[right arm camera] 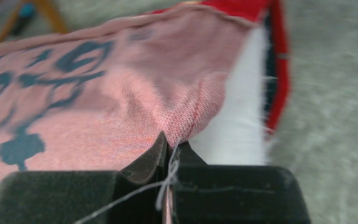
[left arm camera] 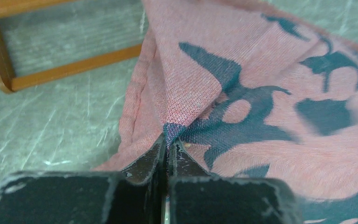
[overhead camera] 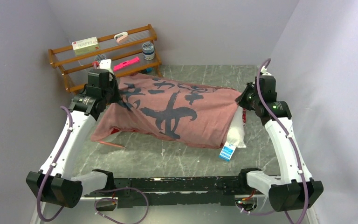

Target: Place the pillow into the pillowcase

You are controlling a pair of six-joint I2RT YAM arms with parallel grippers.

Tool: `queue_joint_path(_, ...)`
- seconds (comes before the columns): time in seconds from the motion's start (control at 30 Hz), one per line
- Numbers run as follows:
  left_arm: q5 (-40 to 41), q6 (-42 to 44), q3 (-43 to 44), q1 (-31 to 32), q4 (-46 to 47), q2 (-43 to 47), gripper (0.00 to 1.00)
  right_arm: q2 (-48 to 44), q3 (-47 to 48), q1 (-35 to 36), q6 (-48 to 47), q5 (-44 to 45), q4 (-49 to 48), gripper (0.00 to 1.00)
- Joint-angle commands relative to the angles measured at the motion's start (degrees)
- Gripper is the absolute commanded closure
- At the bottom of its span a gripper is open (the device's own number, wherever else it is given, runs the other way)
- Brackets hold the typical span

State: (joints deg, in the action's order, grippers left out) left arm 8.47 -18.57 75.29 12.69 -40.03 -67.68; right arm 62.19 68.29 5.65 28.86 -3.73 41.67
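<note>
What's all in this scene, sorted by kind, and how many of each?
Robot grippers: 2 (left gripper, right gripper, each shut on the pillowcase)
Bedding: 2 (pillowcase, pillow)
Wooden rack: 1
Small items plainly seen on the rack: 4 (box, jar, pink item, pink-and-white item)
Total: 9
</note>
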Motion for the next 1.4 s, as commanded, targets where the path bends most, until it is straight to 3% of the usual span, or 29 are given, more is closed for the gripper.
queue_joint_path(0.0,2.8,2.7,-4.8,-1.7,1.5,1.2,0.95,2.0,2.7,-4.7,-4.6,22.1,8.4,1.00)
queue_joint_path(0.07,-1.0,2.7,-5.7,-1.7,2.9,1.4,0.94,0.5,3.9,-7.3,-5.3,24.4,8.7,1.00)
queue_joint_path(0.1,-4.0,2.6,-5.8,-1.7,3.2,1.2,0.85,-0.6,4.6,-8.0,-5.0,24.6,8.9,1.00)
queue_joint_path(0.17,-9.5,3.4,-4.7,-1.7,2.9,0.1,0.51,-3.2,5.2,-8.2,-2.5,19.8,9.0,1.00)
queue_joint_path(0.23,-12.3,4.7,-1.3,-1.7,0.3,-1.0,0.36,-7.0,2.4,-8.2,0.3,8.9,6.5,1.00)
queue_joint_path(0.3,-13.6,6.0,1.0,-1.3,-1.5,-0.8,0.30,-11.6,-3.4,-8.2,3.1,-9.2,-0.1,1.00)
queue_joint_path(0.37,-15.0,6.0,2.1,-0.1,-1.4,0.8,0.28,-14.1,-6.6,-8.2,6.2,-21.0,-5.2,1.00)
queue_joint_path(0.43,-17.4,4.5,2.3,2.0,-0.7,2.7,0.27,-14.8,-6.0,-8.2,8.7,-24.6,-7.5,1.00)
queue_joint_path(0.6,-21.3,-1.9,0.9,14.1,4.4,4.1,0.28,-10.5,5.5,-8.2,4.9,-5.1,2.1,1.00)
queue_joint_path(0.8,-24.5,-8.7,-10.1,29.2,28.8,5.1,0.28,-12.9,-0.5,-8.2,9.9,-15.0,-2.6,1.00)
queue_joint_path(1.03,-16.4,-7.7,-16.5,45.0,47.5,-2.5,0.25,-11.5,-1.2,-8.2,12.5,-20.7,-4.3,1.00)
queue_joint_path(1.2,-6.3,-3.4,-13.4,55.6,55.8,-10.4,0.22,-12.7,-2.4,-8.2,14.0,-21.0,-5.0,1.00)
queue_joint_path(1.37,1.8,-0.3,-7.0,60.4,59.2,-19.5,0.21,-12.3,-3.0,-8.3,15.5,-22.8,-6.1,1.00)
